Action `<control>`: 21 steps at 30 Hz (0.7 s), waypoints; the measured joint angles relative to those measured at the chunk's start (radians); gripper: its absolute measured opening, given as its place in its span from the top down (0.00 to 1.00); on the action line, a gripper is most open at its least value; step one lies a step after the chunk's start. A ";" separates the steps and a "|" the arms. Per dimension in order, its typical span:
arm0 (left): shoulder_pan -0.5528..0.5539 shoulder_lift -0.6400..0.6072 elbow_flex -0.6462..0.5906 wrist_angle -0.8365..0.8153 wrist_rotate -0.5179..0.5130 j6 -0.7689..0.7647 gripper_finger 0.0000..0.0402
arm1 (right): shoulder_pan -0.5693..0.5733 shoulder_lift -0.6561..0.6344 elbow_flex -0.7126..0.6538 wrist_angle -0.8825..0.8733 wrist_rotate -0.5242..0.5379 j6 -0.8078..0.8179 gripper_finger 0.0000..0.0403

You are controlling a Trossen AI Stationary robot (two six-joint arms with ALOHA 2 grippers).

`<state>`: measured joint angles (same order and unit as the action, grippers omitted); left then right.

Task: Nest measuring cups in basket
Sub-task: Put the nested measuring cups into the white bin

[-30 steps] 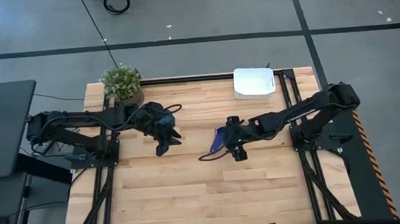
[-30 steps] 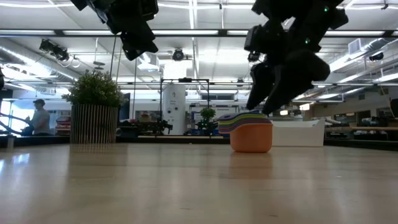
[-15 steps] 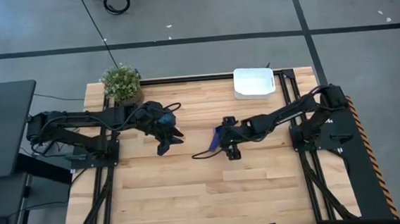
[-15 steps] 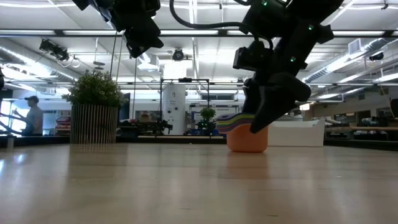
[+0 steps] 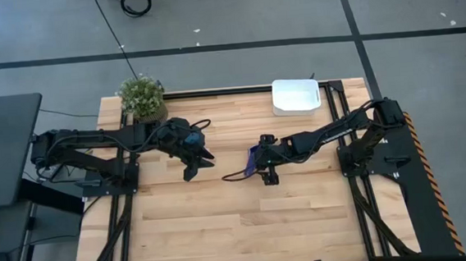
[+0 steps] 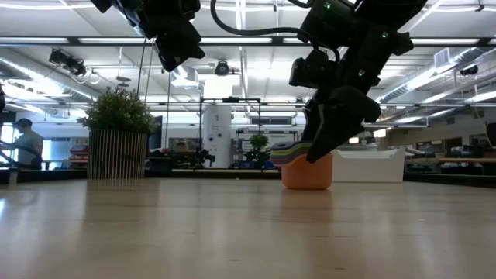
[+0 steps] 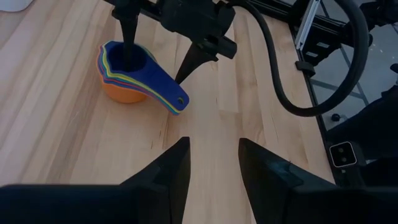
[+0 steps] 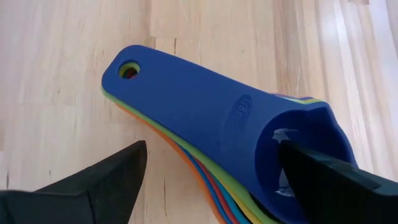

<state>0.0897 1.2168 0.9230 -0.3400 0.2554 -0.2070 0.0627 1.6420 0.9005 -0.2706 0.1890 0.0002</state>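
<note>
A nested stack of smooth plastic measuring cups point(image 7: 127, 71), orange at the bottom and dark blue on top with flat handles fanned together, sits near the middle of the pale wood-plank bench point(image 5: 223, 222). The right gripper point(image 7: 158, 59) straddles the stack, its dark fingers spread wide, one tip inside the top cup's round bowl, the other outside. The white rounded-rectangular plastic basket point(image 5: 296, 96) stands at the stack's one o'clock, well apart. The left gripper point(image 5: 196, 164) hovers at nine o'clock, fingers parted and empty.
</note>
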 joint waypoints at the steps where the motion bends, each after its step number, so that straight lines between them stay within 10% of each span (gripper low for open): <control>1: 0.000 0.000 0.000 0.000 0.000 0.000 0.65 | -0.001 0.000 0.000 0.000 0.000 0.000 0.09; 21: 0.000 0.000 0.000 0.000 0.000 0.000 0.65 | 0.000 -0.001 0.000 -0.036 0.026 -0.054 0.24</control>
<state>0.0895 1.2167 0.9226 -0.3399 0.2555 -0.2070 0.0624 1.6405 0.9005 -0.3069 0.2150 -0.0538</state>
